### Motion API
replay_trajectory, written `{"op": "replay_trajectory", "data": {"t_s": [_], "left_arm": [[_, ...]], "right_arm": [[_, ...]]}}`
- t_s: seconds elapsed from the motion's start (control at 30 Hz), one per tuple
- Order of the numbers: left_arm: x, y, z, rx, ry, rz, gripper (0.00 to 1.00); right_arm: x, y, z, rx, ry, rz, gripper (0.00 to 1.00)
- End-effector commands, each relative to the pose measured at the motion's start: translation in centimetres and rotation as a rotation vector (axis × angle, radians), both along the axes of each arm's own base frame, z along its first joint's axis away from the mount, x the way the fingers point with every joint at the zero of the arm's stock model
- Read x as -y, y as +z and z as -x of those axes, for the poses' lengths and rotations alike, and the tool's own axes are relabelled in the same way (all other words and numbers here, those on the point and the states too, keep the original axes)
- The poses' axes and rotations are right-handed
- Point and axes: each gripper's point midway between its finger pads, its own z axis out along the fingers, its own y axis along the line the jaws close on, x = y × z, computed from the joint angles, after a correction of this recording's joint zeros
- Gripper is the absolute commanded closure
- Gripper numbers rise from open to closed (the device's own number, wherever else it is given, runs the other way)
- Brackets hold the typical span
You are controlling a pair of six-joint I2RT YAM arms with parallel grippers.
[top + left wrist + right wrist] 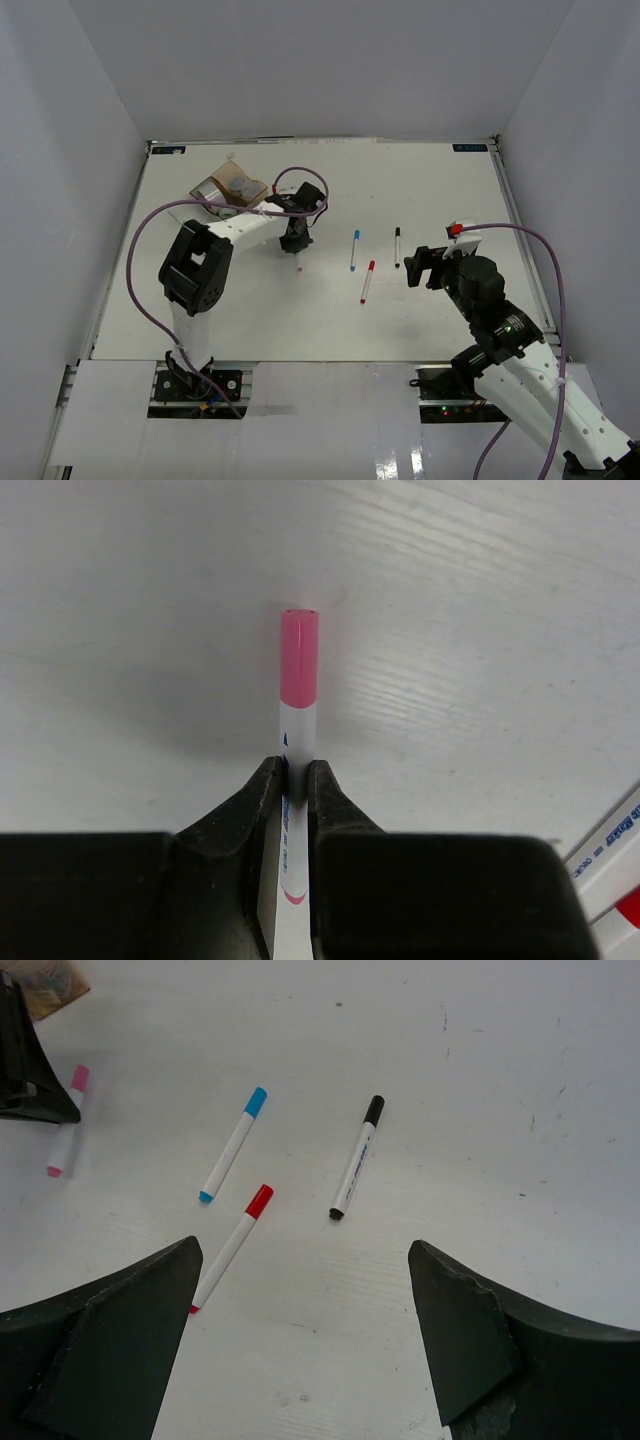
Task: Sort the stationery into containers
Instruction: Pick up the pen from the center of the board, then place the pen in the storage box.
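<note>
Left gripper (290,772) clamped on the pink marker (299,670); right gripper (305,1252) spread wide, holding nothing.
The pink marker is held low over the table (440,200), near and right of the containers (232,188). The blue marker (232,1145), red marker (232,1245) and black marker (357,1160) lie further right, apart.

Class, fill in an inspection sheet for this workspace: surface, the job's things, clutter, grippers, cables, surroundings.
Surface: white table, faintly scuffed.
Job's things: pink marker is in the left gripper; blue marker, red marker and black marker lie apart on the table; containers sit at the far left, contents unclear.
Clutter: nothing seen.
Grippers: left gripper is shut on the pink marker's barrel; right gripper is open above the table, holding nothing.
Cables: left purple cable and right purple cable each loop along an arm.
Surroundings: plain white walls.
</note>
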Motion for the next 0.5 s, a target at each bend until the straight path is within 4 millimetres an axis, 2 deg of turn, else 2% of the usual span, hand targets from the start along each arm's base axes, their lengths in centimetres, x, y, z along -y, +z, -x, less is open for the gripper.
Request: {"op": "replay_trajectory", "data": {"t_s": [0.0, 0.03, 0.13, 0.17, 0.2, 0.23, 0.27, 0.3, 0.47], "left_arm": [[-4.5, 5.4, -0.8, 0.078, 0.074, 0.027, 0.97], [-6.4, 6.9, -1.6, 0.11, 0.119, 0.048, 0.97], [-9.9, 9.2, -2.0, 0.158, 0.167, 0.056, 0.96], [-12.1, 9.6, -2.5, 0.169, 0.202, 0.047, 0.96], [-13.0, 10.1, -2.7, 0.18, 0.214, 0.05, 0.96], [-15.1, 10.8, -3.1, 0.195, 0.259, 0.048, 0.96], [-16.2, 11.1, -3.3, 0.201, 0.271, 0.044, 0.96], [-18.2, 11.3, -3.7, 0.206, 0.315, 0.058, 0.95], [-22.6, 11.7, -5.1, 0.218, 0.392, 0.097, 0.94]], "right_arm": [[-0.1, 0.5, -0.2, 0.013, -0.004, -0.017, 0.1], [-0.1, 0.4, -0.2, 0.012, -0.002, -0.015, 0.1], [-0.1, 0.5, -0.2, 0.014, -0.003, -0.018, 0.1], [-0.2, 0.4, -0.2, 0.012, -0.001, -0.017, 0.1], [-0.1, 0.5, -0.2, 0.013, -0.004, -0.017, 0.1], [-0.1, 0.4, -0.2, 0.011, -0.003, -0.016, 0.1], [-0.1, 0.4, -0.2, 0.011, -0.003, -0.016, 0.1], [-0.1, 0.4, -0.2, 0.011, -0.006, -0.017, 0.1], [-0.1, 0.5, -0.2, 0.013, -0.007, -0.02, 0.1]]}}
